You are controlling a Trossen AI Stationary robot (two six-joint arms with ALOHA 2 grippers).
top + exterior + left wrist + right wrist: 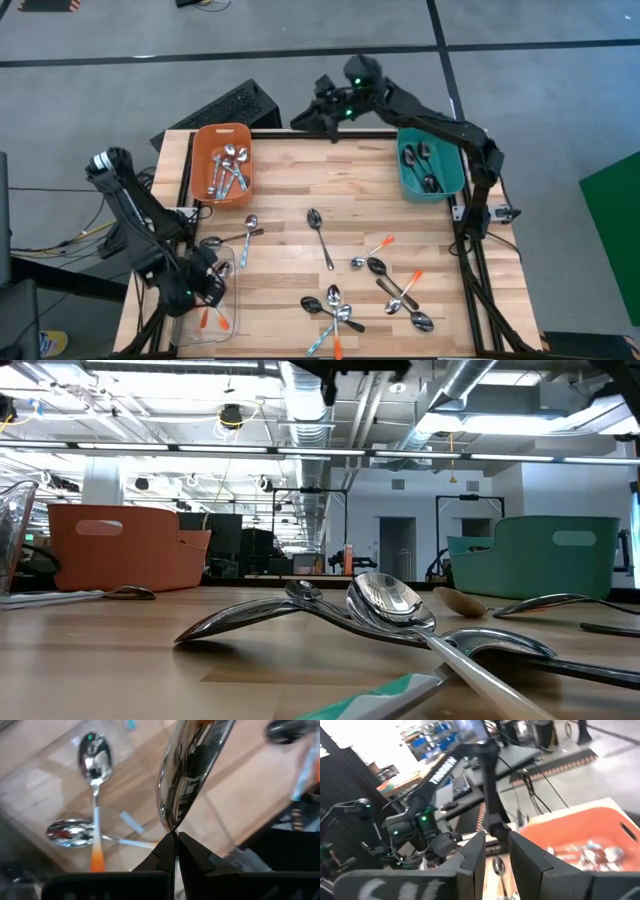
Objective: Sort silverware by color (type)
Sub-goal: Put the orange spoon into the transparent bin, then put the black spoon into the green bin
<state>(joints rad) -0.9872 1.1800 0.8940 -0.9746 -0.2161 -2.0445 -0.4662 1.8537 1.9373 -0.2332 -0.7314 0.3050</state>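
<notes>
Shiny silver and coloured-handled spoons (372,290) lie scattered on the wooden table (290,180); others fill the orange bin (206,142) and teal bin (455,172). The left gripper (176,836) pinches a spoon over the clear tray (232,318). The right gripper (496,854), fingers narrowly apart, hovers beyond the table's far edge

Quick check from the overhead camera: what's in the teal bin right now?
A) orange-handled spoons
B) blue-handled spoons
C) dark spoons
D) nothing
C: the teal bin at the table's far right corner holds a few dark spoons, while the shiny silver ones lie in the orange bin.
</notes>
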